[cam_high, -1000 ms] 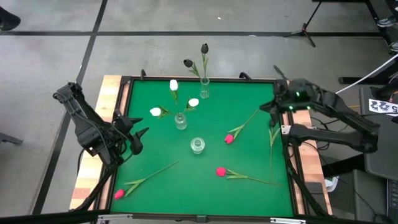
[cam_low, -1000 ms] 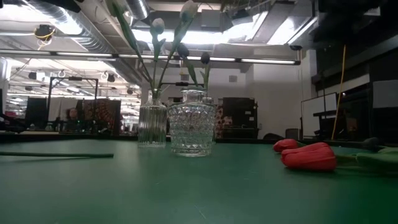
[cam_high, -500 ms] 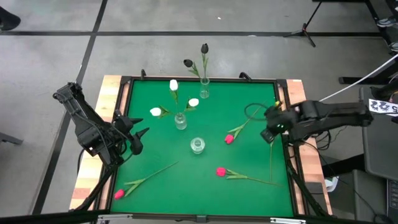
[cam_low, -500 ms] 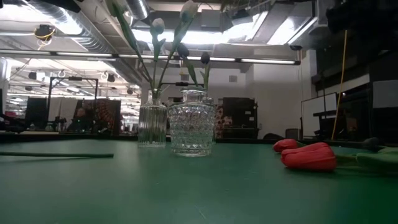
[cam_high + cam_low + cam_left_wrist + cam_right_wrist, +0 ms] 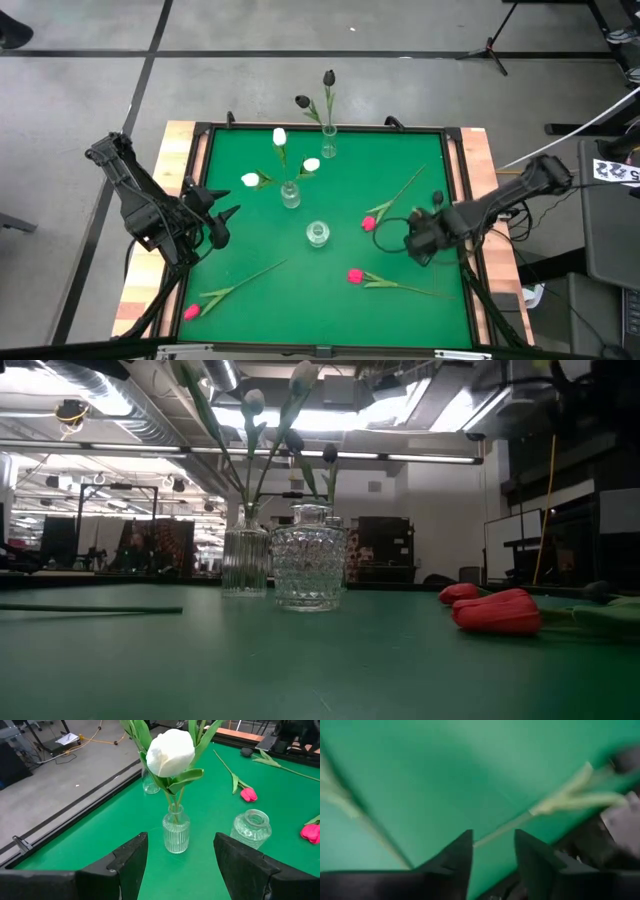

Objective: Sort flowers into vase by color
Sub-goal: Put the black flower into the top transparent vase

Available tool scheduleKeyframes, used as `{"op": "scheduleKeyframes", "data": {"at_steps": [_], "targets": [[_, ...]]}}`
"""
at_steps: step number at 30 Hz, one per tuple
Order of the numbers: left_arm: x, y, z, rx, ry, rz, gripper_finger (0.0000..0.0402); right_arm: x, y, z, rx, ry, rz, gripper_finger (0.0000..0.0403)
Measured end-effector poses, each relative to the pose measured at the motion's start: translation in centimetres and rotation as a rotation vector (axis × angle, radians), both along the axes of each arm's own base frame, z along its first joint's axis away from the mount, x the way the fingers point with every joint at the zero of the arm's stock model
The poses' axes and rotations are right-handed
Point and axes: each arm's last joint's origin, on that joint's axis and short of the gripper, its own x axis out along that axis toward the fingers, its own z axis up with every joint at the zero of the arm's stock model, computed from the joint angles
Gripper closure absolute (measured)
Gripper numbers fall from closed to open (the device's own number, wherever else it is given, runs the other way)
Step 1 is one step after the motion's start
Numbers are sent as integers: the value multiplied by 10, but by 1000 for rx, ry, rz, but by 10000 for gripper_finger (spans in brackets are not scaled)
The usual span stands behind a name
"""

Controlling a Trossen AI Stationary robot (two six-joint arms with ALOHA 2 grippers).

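Note:
Three pink tulips lie flat on the green table: one (image 5: 368,222) near the middle, one (image 5: 354,275) nearer the front and one (image 5: 190,312) at the near left. A black tulip (image 5: 245,751) lies along the right edge; its pale stem (image 5: 510,826) runs under my right gripper. A ribbed vase (image 5: 290,195) holds three white tulips. A far vase (image 5: 328,140) holds two black tulips. The round vase (image 5: 318,234) stands empty. My right gripper (image 5: 415,242) hovers open over the table's right side. My left gripper (image 5: 222,222) waits open at the left edge.
A raised dark rim (image 5: 455,180) frames the table, with wooden boards outside it. A loop of cable (image 5: 390,232) hangs beside my right gripper. Bare green cloth (image 5: 300,290) lies between the round vase and the near edge.
My right arm has swung from the table's far right corner toward the near edge and inward, coming down over the right side of the table above the black tulip's stem. The flowers and vases have stayed where they were.

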Motion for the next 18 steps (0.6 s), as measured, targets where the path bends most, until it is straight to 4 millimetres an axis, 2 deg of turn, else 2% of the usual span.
{"op": "scheduleKeyframes", "data": {"at_steps": [4,8,14,18], "targets": [[0,0,0,0,0,-1,178,-2,8,-15,-92,84,-200,187],[0,0,0,0,0,-1,178,-6,12,-38,-118,61,-320,146],[0,0,0,1,0,-2,178,-15,9,-73,-114,25,-372,135],[0,0,0,1,1,-2,178,-20,5,-86,-120,32,-381,135]]}}
